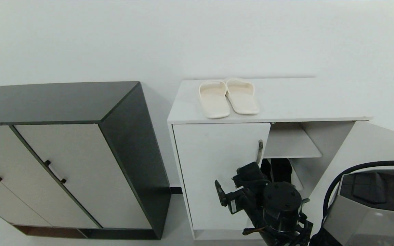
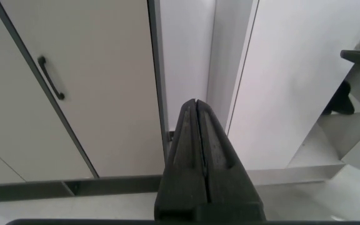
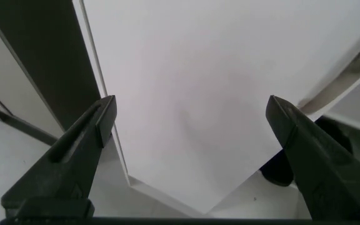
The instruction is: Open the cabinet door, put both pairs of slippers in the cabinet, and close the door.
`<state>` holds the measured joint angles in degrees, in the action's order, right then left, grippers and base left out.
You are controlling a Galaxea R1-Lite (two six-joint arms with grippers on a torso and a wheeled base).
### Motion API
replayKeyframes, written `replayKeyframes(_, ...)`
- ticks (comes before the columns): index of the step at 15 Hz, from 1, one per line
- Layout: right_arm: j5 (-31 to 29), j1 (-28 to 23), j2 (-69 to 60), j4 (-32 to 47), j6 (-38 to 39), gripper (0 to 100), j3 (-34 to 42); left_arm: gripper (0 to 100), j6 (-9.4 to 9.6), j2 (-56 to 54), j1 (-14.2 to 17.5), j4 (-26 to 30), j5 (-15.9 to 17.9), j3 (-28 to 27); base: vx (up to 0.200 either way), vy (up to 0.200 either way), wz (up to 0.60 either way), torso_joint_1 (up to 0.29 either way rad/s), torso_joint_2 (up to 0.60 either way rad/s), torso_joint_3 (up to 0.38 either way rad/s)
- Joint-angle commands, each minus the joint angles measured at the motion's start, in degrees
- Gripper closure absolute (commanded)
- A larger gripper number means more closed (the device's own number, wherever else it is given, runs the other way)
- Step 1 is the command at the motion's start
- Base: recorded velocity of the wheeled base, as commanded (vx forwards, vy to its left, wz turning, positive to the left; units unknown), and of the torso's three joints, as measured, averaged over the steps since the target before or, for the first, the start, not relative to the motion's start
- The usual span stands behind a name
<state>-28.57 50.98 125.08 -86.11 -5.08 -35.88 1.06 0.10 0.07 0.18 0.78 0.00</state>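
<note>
A cream pair of slippers (image 1: 228, 97) lies on top of the white cabinet (image 1: 286, 99). The cabinet's left door (image 1: 217, 164) is closed, with its handle (image 1: 259, 152) at the inner edge. The right door (image 1: 351, 147) is swung open, showing a shelf (image 1: 291, 143) and a black pair of slippers (image 1: 280, 169) lower inside. My right arm (image 1: 262, 198) is low in front of the closed door. My right gripper (image 3: 192, 125) is open and faces that door, with the handle (image 3: 349, 75) and the black slippers (image 3: 292, 169) off to one side. My left gripper (image 2: 196, 122) is shut on nothing, well above the floor.
A dark cabinet (image 1: 80, 102) with light doors and black handles (image 1: 55, 172) stands left of the white one, with a narrow gap between them. The wall runs behind both. The open right door juts out towards me.
</note>
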Motion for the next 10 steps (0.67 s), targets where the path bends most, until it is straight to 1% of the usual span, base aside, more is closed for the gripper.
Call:
replayKeyframes(1, 0.01, 0.00, 0.08, -0.02, -0.01, 0, 0.02, 100, -0.01, -0.01, 0.01, -0.01, 0.01, 0.00, 0.000, 0.000, 0.00, 0.207, -0.52, -0.315)
replayKeyframes(5, 0.01, 0.00, -0.01, -0.11, -0.01, 0, 0.02, 100, -0.01, -0.01, 0.01, -0.01, 0.01, 0.00, 0.000, 0.000, 0.00, 0.226, -0.54, -0.312)
replayKeyframes(8, 0.10, -1.15, 0.43, -0.99, -0.19, 0, -0.51, 100, -0.01, -0.01, 0.01, -0.01, 0.01, 0.00, 0.000, 0.000, 0.00, 0.251, -0.58, -0.328)
replayKeyframes(10, 0.10, -1.67, 1.22, -3.89, -3.62, 0, -0.16, 100, -0.01, -0.01, 0.01, -0.01, 0.01, 0.00, 0.000, 0.000, 0.00, 0.149, -0.33, -0.186)
